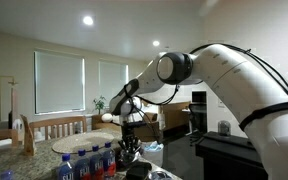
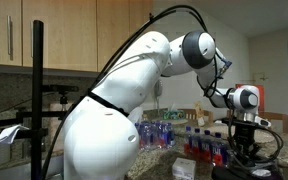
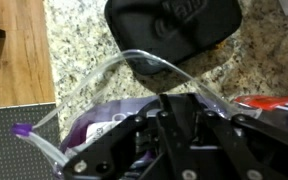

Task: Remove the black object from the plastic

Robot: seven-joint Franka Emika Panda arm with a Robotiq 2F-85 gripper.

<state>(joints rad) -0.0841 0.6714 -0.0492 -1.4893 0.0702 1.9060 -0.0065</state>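
Jaws too dark in wrist view, I can't tell if clenched or released. My gripper (image 3: 180,112) hangs over clear plastic (image 3: 124,62). Black object (image 3: 174,28) lies on granite counter (image 3: 79,40), in from its edge, at the plastic's rim. I judge it nearly out.

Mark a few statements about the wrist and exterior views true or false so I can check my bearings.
1. The countertop is speckled granite. True.
2. The plastic is opaque white. False: it is clear and see-through.
3. In the wrist view the black object shows beyond the claw, near the top edge. True.
4. The robot arm is blue. False: it is white.
5. Bottles stand on the countertop in an exterior view. True.
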